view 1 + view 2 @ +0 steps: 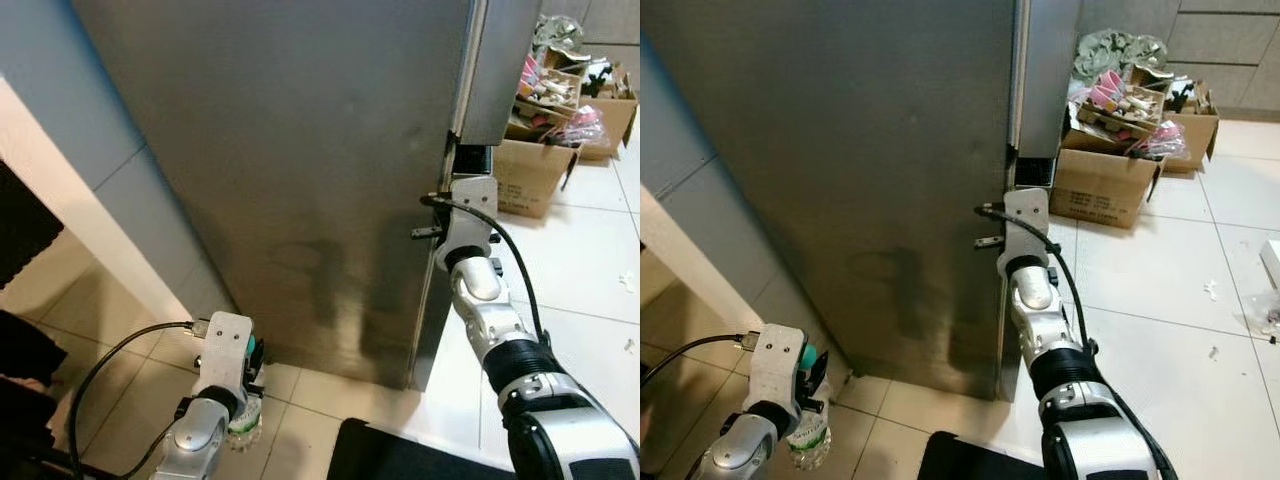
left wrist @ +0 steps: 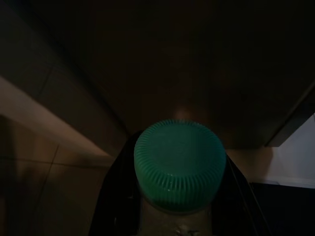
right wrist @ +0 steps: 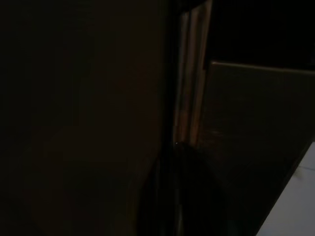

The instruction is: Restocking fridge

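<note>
Steel grey and shiny, the big side wall of the fridge stands in front of the robot, and dim shadows of the two arms show on it. Low down on the left side, the left pincer is clamped on a clear bottle with a green cap. The bottle hangs near the floor, close to the bottom of the side wall. In the left wrist view the round ribbed cap sits right between the two black fingers, with the dark side wall behind it. The right arm reaches up to the right edge of the side wall, where a thin gap runs between the fridge body and its door. The right pincer points into that gap, and its black tips look pressed close together in the dark right wrist view. A pale strip runs down the gap just above the tips. Black cables loop along both arms. On the white tiles, off to the right, stands a brown cardboard box, and more boxes full of mixed things sit on top of it and behind it.
</note>
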{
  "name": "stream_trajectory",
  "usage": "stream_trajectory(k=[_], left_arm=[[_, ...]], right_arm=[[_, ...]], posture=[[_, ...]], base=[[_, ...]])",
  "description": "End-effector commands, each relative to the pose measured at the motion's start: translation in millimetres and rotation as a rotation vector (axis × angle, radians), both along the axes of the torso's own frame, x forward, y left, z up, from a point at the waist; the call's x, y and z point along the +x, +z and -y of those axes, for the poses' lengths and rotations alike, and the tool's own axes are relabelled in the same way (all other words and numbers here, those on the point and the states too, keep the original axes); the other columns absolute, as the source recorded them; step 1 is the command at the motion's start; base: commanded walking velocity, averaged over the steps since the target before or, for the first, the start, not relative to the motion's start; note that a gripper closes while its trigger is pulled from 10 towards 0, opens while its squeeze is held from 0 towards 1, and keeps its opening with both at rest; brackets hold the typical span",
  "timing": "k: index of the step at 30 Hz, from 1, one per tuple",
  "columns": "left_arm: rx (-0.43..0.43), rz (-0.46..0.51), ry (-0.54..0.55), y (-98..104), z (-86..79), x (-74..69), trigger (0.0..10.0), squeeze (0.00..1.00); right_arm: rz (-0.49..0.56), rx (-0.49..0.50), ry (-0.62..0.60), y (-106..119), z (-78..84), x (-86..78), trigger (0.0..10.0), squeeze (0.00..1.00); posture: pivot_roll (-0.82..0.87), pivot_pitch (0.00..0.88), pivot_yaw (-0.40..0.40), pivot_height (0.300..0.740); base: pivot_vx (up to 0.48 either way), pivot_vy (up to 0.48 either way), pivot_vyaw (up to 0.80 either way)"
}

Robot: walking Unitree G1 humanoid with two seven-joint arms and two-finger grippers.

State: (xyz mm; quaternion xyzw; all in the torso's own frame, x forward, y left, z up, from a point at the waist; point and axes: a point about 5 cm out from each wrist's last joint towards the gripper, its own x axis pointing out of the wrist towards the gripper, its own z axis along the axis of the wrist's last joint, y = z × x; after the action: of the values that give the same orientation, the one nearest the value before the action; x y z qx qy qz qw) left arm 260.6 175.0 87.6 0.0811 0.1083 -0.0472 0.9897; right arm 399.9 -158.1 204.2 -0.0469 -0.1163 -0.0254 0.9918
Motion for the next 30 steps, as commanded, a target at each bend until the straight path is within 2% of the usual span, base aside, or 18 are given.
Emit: stream_trajectory(k=[1, 4, 9, 11, 12, 13, 14, 15, 16, 17, 18, 19, 21, 22, 24, 27, 30], left_arm=[[0.009, -0.019, 0.019, -2.8, -5.7, -3.9, 10.0, 0.0], [0.009, -0.019, 0.018, -2.9, -5.6, -4.1, 10.0, 0.0], [0.006, -0.02, 0.012, -2.8, -4.0, -3.9, 10.0, 0.0], [0.007, -0.02, 0.01, -2.8, -3.9, -4.0, 10.0, 0.0], [0.006, -0.019, 0.011, -2.6, -4.0, -4.0, 10.0, 0.0], [0.007, -0.019, 0.012, -2.4, -4.4, -4.0, 10.0, 0.0], [0.007, -0.019, 0.012, -2.4, -4.4, -4.0, 10.0, 0.0], [0.007, -0.018, 0.013, -2.3, -4.8, -4.2, 10.0, 0.0], [0.008, -0.019, 0.015, -2.6, -5.4, -4.6, 10.0, 0.0], [0.008, -0.02, 0.016, -2.9, -5.9, -5.1, 10.0, 0.0], [0.008, -0.02, 0.016, -2.9, -5.9, -5.1, 10.0, 0.0], [0.008, -0.022, 0.018, -3.4, -6.2, -5.7, 10.0, 0.0], [0.007, -0.024, 0.018, -4.1, -6.2, -6.2, 10.0, 0.0], [0.007, -0.024, 0.018, -4.1, -6.2, -6.2, 10.0, 0.0], [0.005, -0.026, 0.016, -4.8, -5.8, -6.1, 10.0, 0.0], [0.004, -0.029, 0.014, -5.8, -5.2, -5.4, 10.0, 0.0], [0.0, -0.029, 0.004, -6.0, -1.6, -3.1, 10.0, 0.0]], right_arm=[[-0.004, 0.049, -0.091, 2.4, 20.5, 0.6, 10.0, 1.0], [0.001, 0.052, -0.103, 2.7, 22.3, 0.1, 10.0, 1.0], [0.028, 0.073, -0.209, 3.8, 39.4, -2.9, 10.0, 1.0], [0.031, 0.074, -0.289, 5.1, 53.7, -5.1, 10.0, 1.0], [0.032, 0.077, -0.347, 6.5, 67.2, -7.3, 10.0, 1.0], [0.04, 0.076, -0.409, 9.3, 83.9, -10.9, 10.0, 0.89], [0.04, 0.076, -0.409, 9.3, 83.9, -10.9, 10.0, 0.89], [0.05, 0.076, -0.456, 11.9, 97.5, -14.4, 10.0, 0.09], [0.064, 0.075, -0.537, 16.2, 122.7, -22.5, 10.0, 0.0], [0.078, 0.077, -0.616, 20.5, 148.0, -32.5, 10.0, 0.0], [0.078, 0.077, -0.616, 20.5, 148.0, -32.5, 10.0, 0.0], [0.091, 0.082, -0.696, 24.9, 174.3, -44.9, 10.0, 0.0], [0.107, 0.074, -0.82, 32.1, 213.3, -67.6, 10.0, 0.0], [0.107, 0.074, -0.82, 32.1, 213.3, -67.6, 10.0, 0.0], [0.126, 0.046, -0.878, 37.6, 234.1, -83.5, 10.0, 0.0], [0.143, -0.001, -0.863, 39.2, 234.5, -86.7, 10.0, 0.0], [0.149, -0.098, -0.705, 24.7, 196.0, -72.7, 10.0, 0.0]], posture=[[-0.05, 0.223, 0.116, 0.74], [-0.05, 0.223, 0.116, 0.74], [-0.05, 0.223, 0.121, 0.74], [-0.05, 0.222, 0.12, 0.74], [-0.05, 0.222, 0.119, 0.74], [-0.05, 0.221, 0.118, 0.74], [-0.05, 0.221, 0.118, 0.74], [-0.05, 0.221, 0.118, 0.74], [-0.05, 0.221, 0.117, 0.74], [-0.05, 0.222, 0.116, 0.74], [-0.05, 0.222, 0.116, 0.74], [-0.06, 0.221, 0.115, 0.74], [-0.06, 0.22, 0.115, 0.74], [-0.06, 0.22, 0.115, 0.74], [-0.07, 0.221, 0.113, 0.74], [-0.08, 0.22, 0.113, 0.74], [-0.08, 0.219, 0.116, 0.74]], base=[[0.0, 0.0, 0.0], [0.0, 0.0, 0.0], [0.0, 0.0, 0.0], [0.0, 0.0, 0.0], [0.0, 0.0, 0.0], [0.0, 0.0, 0.0], [0.0, 0.0, 0.0], [0.0, 0.0, 0.0], [0.0, 0.0, 0.0], [0.0, 0.0, 0.0], [0.0, 0.0, 0.0], [0.0, 0.0, 0.0], [0.0, 0.0, 0.0], [0.0, 0.0, 0.0], [0.0, 0.0, 0.0], [0.0, 0.0, 0.0], [0.0, 0.0, 0.0]])
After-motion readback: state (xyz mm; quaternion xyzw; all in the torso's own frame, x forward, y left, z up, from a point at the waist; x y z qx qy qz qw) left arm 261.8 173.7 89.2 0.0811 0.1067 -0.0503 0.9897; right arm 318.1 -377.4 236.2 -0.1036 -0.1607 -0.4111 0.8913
